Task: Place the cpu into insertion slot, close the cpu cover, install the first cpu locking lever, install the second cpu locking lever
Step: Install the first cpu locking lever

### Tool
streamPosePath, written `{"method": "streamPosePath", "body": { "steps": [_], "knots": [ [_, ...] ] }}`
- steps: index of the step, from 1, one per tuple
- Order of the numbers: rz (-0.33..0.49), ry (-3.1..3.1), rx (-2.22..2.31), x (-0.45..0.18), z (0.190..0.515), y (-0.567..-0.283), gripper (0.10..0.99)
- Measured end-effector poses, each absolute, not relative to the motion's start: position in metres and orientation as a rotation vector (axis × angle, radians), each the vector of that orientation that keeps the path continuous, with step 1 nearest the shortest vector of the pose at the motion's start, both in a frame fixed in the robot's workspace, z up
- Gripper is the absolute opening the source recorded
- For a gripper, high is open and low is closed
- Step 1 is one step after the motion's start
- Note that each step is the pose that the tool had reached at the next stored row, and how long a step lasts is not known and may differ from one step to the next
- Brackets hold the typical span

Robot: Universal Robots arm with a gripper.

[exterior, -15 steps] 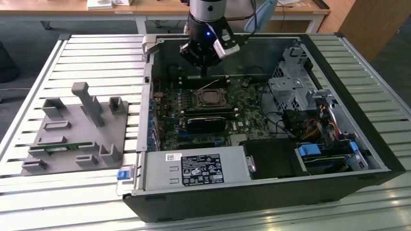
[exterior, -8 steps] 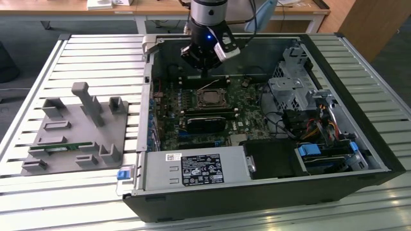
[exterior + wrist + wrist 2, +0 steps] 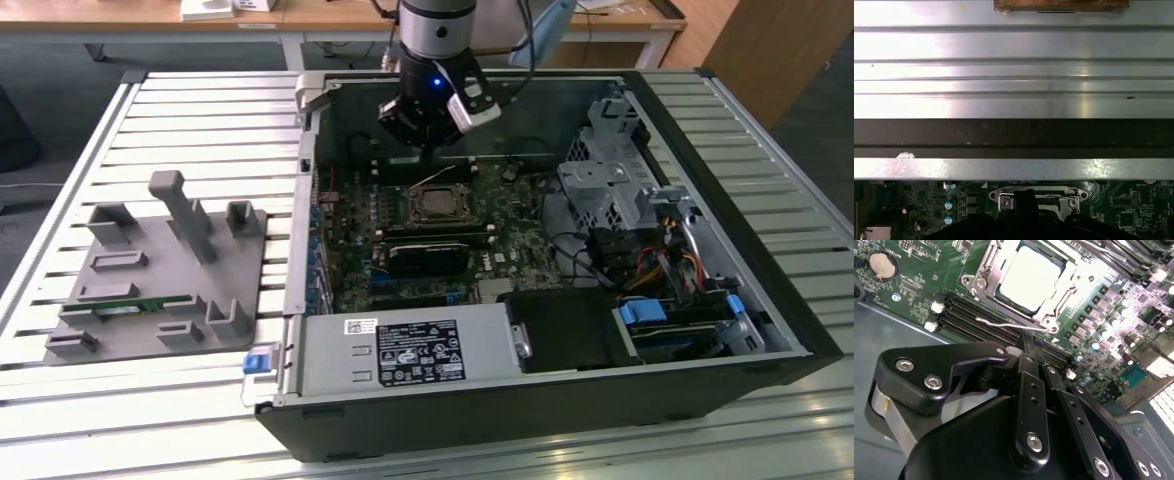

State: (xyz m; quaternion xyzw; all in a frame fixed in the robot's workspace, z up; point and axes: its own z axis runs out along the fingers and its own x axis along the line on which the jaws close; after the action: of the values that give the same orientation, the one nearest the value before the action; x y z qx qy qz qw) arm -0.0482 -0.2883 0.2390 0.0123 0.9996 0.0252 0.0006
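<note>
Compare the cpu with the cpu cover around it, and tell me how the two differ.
In the second wrist view, the cpu is a solid, pale, plain square face, while the cpu cover is a shiny silver frame with a large window. The cpu sits in the middle. The cpu cover lies round its edge, so the cpu shows through the window. Both are square, flat and metallic, and both sit on the green board.

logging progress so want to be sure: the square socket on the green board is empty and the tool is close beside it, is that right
Not quite: it is not empty. The second wrist view shows the cpu lying in it, its pale face showing through the window of the cpu cover. The tool is close beside it, as you said.
</note>
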Motion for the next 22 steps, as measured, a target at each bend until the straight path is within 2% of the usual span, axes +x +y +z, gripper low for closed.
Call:
{"method": "streamPosePath", "body": {
  "steps": [22],
  "knots": [
    [0.069, 3.142, 0.0, -0.038, 0.223, -0.287, 0.106]
  ]
}}
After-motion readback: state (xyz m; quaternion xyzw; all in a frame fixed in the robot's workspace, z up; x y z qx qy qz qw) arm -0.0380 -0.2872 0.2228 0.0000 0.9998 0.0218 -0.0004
